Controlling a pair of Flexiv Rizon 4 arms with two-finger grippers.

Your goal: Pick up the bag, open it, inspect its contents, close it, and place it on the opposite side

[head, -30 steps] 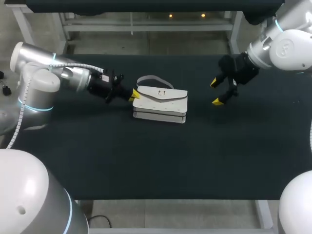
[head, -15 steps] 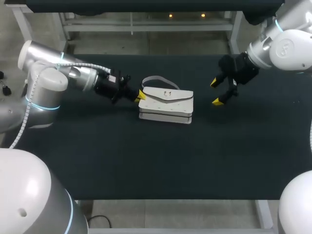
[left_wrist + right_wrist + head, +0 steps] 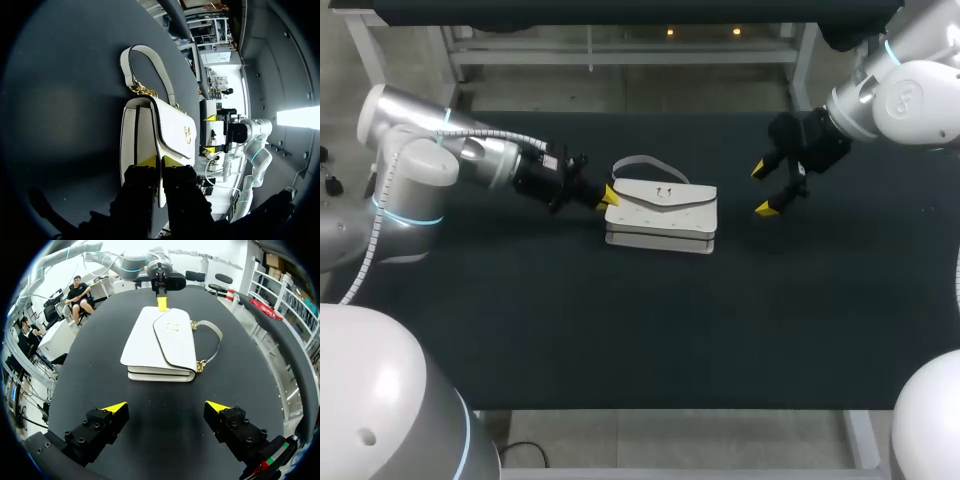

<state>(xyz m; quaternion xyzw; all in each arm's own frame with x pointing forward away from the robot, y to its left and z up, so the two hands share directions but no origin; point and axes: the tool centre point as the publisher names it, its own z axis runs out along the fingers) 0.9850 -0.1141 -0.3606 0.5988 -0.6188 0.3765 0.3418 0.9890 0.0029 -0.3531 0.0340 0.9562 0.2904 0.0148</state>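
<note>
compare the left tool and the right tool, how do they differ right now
The left tool is nearly closed, pinching the bag; the right tool is spread wide and holds nothing. The left tool touches the bag; the right tool sits apart from it. Both have yellow tips.

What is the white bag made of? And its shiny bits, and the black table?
The white handbag looks like smooth leather or fake leather, with a soft sheen. Its clasp and strap links look like gold-coloured metal: they glint. The table top seems covered in dull black cloth or mat, I can't tell which.
</note>
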